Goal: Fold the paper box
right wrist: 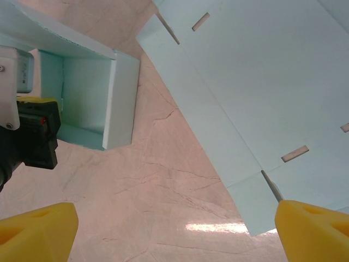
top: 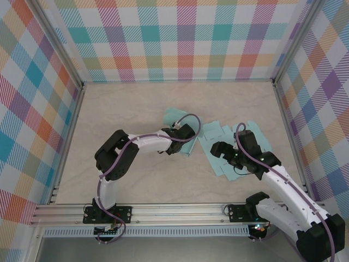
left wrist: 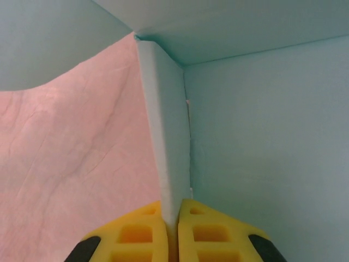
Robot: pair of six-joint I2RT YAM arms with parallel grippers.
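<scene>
On the table (top: 163,103) the paper box (top: 211,136) stands with its walls up, near the centre of the top view (separate flat sheets lie to its right). The left claw (left wrist: 171,212) pinches a thin upright wall (left wrist: 168,131) and the right claw (right wrist: 174,229) hangs wide open by the flat sheets, so a hard pull could drag or crease the box, since nothing seems to pin it.

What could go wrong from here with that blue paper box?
The left claw pinches only the thin edge of one box wall; a tug might tear or crease it, or the paper could slip out. The right claw hangs open over the separate flat sheets, so nothing else pins the box and it may slide on the smooth table.
</scene>
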